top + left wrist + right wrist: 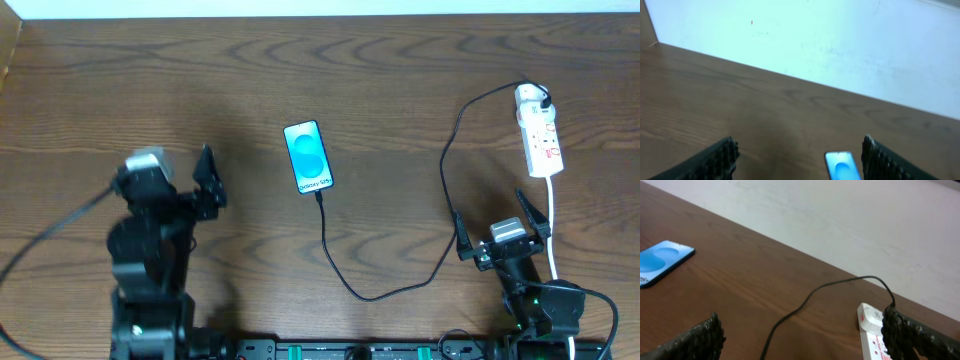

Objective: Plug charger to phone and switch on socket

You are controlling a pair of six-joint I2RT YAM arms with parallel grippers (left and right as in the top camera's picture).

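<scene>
Both tools have jaws apart, holding nothing. Left tool (208, 178) sits left of the phone (308, 156), which lies screen-up mid-surface (400, 60). Charger cable (375, 298) meets the phone's near edge, loops toward me, then climbs to its black plug in the socket's (540, 135) far end. Right tool (490, 210) is near the socket's near end.

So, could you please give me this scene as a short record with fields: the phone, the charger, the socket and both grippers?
phone: screen lit, flat on the table
socket: right side of table; switch state unclear
charger: one end at the phone's bottom edge, other end plugged in the socket
left gripper: open, empty, left of the phone
right gripper: open, empty, just before the socket
</scene>
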